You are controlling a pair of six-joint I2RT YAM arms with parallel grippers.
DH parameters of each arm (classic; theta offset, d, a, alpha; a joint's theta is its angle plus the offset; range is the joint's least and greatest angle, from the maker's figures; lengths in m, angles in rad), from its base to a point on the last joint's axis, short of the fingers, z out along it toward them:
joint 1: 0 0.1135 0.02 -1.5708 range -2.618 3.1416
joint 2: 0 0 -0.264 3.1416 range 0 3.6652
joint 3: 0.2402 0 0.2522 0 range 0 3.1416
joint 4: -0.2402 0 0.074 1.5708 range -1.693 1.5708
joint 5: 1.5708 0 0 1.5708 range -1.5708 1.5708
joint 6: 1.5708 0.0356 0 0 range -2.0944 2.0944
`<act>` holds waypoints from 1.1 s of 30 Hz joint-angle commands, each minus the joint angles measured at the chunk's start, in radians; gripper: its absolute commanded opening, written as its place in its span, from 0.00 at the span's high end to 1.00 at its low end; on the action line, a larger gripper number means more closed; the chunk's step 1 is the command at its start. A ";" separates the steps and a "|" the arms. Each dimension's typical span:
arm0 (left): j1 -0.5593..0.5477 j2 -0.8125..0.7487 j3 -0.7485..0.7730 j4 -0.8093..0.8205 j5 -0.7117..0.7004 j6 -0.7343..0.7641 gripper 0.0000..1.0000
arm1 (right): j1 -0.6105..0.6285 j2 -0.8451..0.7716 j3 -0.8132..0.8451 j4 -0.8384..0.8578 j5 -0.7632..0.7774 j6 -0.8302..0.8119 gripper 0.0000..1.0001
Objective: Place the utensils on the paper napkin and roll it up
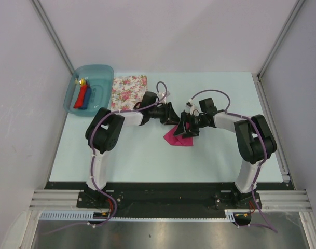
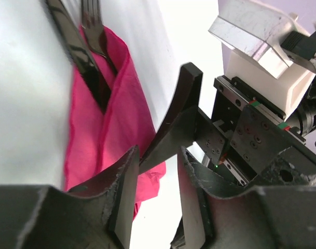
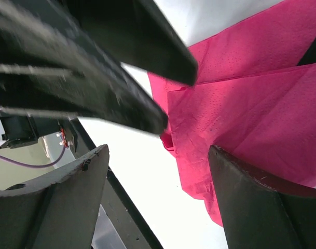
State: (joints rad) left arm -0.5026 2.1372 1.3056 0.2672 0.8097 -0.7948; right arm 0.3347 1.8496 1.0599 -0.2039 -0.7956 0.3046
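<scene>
Left wrist view: slim dark fork (image 2: 95, 36) and knife (image 2: 77, 52) inside folded magenta paper napkin (image 2: 111, 135); left gripper (image 2: 158, 155) and right gripper (image 3: 158, 155) released.

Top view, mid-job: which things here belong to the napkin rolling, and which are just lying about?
Job: pink paper napkin, partly folded; dark fork and dark knife tucked into it.
Lying about: floral cloth; teal bin holding a red roll and a blue roll.
</scene>
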 commanded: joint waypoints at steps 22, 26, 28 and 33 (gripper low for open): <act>0.012 -0.174 -0.175 -0.129 -0.058 0.112 0.48 | 0.009 -0.001 -0.020 0.037 -0.004 -0.027 0.19; 0.012 -0.163 -0.174 -0.140 -0.075 0.118 0.48 | 0.009 -0.006 -0.020 0.032 -0.005 -0.027 0.19; 0.009 -0.151 -0.158 -0.151 -0.075 0.115 0.50 | 0.009 -0.006 -0.021 0.032 -0.008 -0.024 0.19; -0.001 -0.125 -0.134 -0.172 -0.086 0.118 0.54 | 0.009 -0.006 -0.020 0.035 -0.011 -0.027 0.20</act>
State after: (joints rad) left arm -0.4923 2.0109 1.1404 0.1123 0.7380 -0.7006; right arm 0.3386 1.8503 1.0405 -0.1959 -0.7944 0.2916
